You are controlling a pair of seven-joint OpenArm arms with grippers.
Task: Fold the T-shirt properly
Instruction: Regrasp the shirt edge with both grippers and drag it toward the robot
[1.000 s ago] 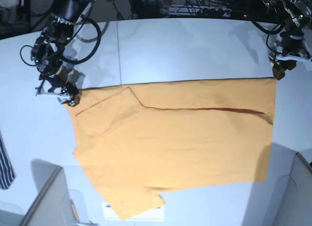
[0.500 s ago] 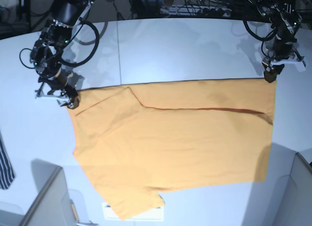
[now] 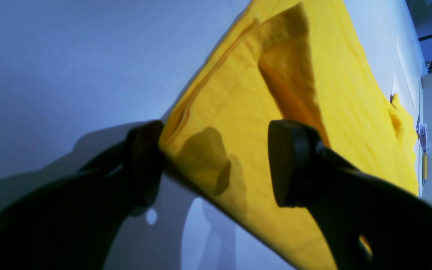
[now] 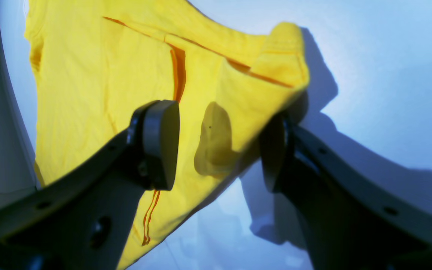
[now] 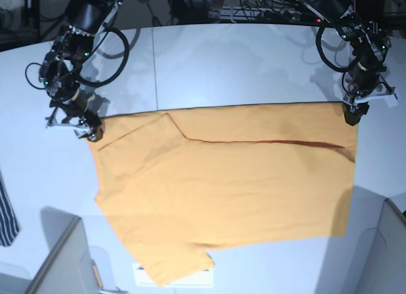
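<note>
Orange-yellow T-shirt (image 5: 228, 180) lies flat on the table (image 5: 241, 59); wrist views alone reveal left end effector (image 3: 216, 165) and right end effector (image 4: 219, 146) gaping, each straddling a far corner.

Cool, bluish overhead lighting. Wrist views are oversaturated with wide-angle distortion; the near fingers (image 4: 159, 142) are soft-focused and cast dark shadows on the worktop (image 4: 369, 75). Base view is sharp.

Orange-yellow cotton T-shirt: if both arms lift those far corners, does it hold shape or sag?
The orange-yellow cotton T-shirt will likely sag: it lies limp, creased, already folded over. Probably light, since its corner curls up between the right gripper jaws. Thin corners may slip from the left gripper.
</note>
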